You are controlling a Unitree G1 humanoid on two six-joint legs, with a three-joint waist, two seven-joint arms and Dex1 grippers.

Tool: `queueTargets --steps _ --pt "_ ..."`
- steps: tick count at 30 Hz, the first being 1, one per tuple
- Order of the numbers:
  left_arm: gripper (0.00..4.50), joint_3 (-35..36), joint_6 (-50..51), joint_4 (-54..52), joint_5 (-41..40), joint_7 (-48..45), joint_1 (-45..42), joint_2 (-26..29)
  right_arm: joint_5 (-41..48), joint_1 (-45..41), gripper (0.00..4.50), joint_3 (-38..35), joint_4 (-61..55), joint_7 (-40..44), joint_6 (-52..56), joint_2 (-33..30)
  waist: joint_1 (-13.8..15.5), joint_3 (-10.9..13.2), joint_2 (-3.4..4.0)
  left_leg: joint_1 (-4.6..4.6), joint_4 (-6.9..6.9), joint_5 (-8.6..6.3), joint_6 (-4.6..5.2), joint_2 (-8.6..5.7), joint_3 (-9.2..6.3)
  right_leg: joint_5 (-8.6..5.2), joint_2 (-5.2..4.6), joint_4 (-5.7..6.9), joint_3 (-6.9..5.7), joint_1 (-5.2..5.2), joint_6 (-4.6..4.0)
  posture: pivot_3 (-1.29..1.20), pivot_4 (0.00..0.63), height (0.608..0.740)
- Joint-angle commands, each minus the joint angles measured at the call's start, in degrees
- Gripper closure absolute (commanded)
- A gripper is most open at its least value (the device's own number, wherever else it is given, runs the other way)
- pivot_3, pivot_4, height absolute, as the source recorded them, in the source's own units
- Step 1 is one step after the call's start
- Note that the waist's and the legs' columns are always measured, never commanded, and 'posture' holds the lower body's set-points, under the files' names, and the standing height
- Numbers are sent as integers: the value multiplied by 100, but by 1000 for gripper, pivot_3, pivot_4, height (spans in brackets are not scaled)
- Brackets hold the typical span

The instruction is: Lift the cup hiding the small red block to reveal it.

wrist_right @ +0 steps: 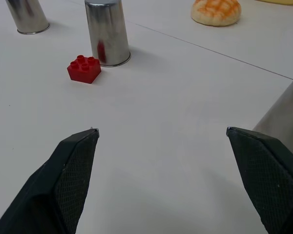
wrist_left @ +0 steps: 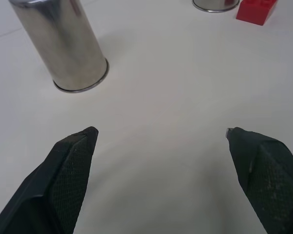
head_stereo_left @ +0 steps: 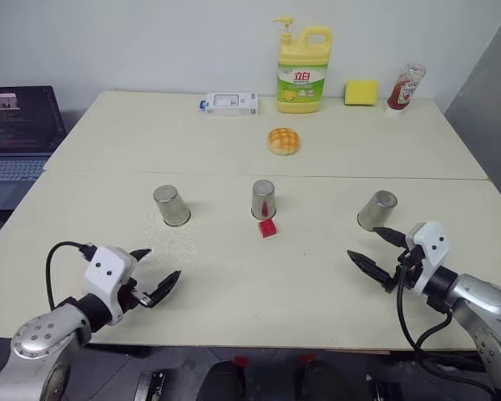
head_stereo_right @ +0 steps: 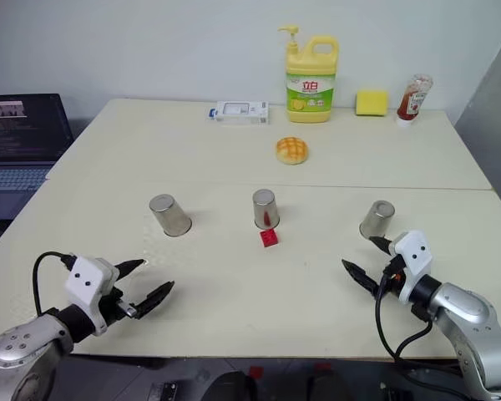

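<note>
Three silver cups stand upside down in a row across the table: a left cup [head_stereo_left: 171, 205], a middle cup [head_stereo_left: 264, 200] and a right cup [head_stereo_left: 377, 210]. The small red block [head_stereo_left: 268, 227] lies uncovered on the table, just in front of the middle cup. My left gripper [head_stereo_left: 163, 264] hovers open near the front edge, below the left cup [wrist_left: 68, 44], with nothing between its fingers. Low at the right, my right gripper [head_stereo_left: 363, 241] is open and empty too, just short of the right cup [wrist_right: 283, 122], and its wrist view faces the red block [wrist_right: 84, 68].
At the back of the table stand a yellow dish soap bottle [head_stereo_left: 303, 71], a yellow sponge [head_stereo_left: 361, 92], a red sauce bottle [head_stereo_left: 406, 86] and a white box [head_stereo_left: 231, 103]. A bun [head_stereo_left: 283, 140] lies behind the middle cup. A laptop [head_stereo_left: 17, 134] sits off the table's left.
</note>
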Motion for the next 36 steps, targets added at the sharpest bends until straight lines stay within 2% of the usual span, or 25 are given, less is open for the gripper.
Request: queueTargets --steps 1,36 --pt "0 175 -42 -67 -130 -51 -95 14 -9 -73 47 -167 -134 -34 -68 -56 0 0 0 0 0 0 0 0 0 0 0 0 0 0 0 0 150 740" --pt "0 -102 386 -282 -23 1 -445 195 10 40 47 -120 -240 307 -168 -304 2 0 0 0 0 0 -1 0 0 0 0 0 0 0 0 0 150 740"
